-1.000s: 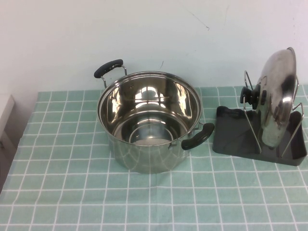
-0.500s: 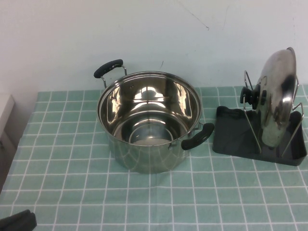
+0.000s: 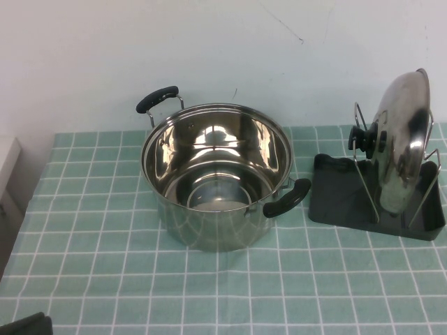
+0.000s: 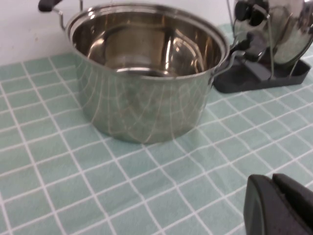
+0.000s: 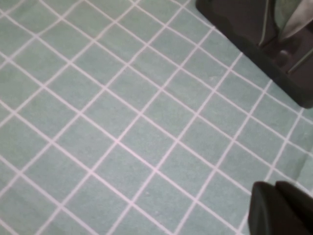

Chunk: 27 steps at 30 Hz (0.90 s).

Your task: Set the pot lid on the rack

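Note:
The shiny steel pot lid [image 3: 404, 143] stands on edge between the wire loops of the rack [image 3: 341, 194] at the table's right, its black knob [image 3: 364, 139] facing the pot. Lid [image 4: 289, 28] and rack [image 4: 254, 74] also show in the left wrist view. My left gripper [image 3: 24, 325] sits low at the near left corner, shut and empty, far from the lid; its closed fingers [image 4: 266, 205] show in the left wrist view. My right gripper [image 5: 277, 208] is shut and empty above the cloth near the rack's black base [image 5: 244, 27]; it is outside the high view.
A deep steel pot [image 3: 216, 178] with two black handles stands open at the table's middle, left of the rack. A green checked cloth [image 3: 314, 279] covers the table. A white wall runs behind.
My left gripper's tip came into the high view at the near left corner, then sank back a little. Lid, rack and pot have not moved.

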{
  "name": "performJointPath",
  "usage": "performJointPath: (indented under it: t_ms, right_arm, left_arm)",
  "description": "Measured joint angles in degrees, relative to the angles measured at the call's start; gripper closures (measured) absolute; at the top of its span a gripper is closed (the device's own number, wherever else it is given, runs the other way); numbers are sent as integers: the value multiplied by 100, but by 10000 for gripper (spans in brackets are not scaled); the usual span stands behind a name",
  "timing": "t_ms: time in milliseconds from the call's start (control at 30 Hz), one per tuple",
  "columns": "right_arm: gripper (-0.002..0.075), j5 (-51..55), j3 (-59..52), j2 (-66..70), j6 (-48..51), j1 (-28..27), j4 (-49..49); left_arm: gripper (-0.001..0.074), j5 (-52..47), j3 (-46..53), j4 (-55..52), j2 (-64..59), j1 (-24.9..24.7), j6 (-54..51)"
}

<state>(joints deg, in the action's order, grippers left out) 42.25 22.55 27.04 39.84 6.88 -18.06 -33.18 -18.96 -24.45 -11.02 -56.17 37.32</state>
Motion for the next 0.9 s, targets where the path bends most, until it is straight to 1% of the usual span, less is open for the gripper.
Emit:
performJointPath:
  t_ms: [200, 500, 567, 633, 700, 833, 900]
  right_arm:
    - [722, 50, 0, 0, 0, 0, -112]
    - [724, 63, 0, 0, 0, 0, -120]
    - [724, 63, 0, -11, 0, 0, -120]
    - [724, 63, 0, -9, 0, 0, -125]
    - [724, 63, 0, -9, 0, 0, -125]
    - [724, 63, 0, -9, 0, 0, -135]
    - [724, 63, 0, -9, 0, 0, -134]
  left_arm:
    - [736, -214, 0, 0, 0, 0, 0]
    - [736, -248, 0, 0, 0, 0, 0]
    - [736, -286, 0, 0, 0, 93, 0]
    - [736, -317, 0, 22, 0, 380, -23]
    - [736, -331, 0, 51, 0, 806, -173]
    - [736, -288, 23, 475, 0, 1958, -550]
    - [736, 42, 120, 759, 0, 2525, -905]
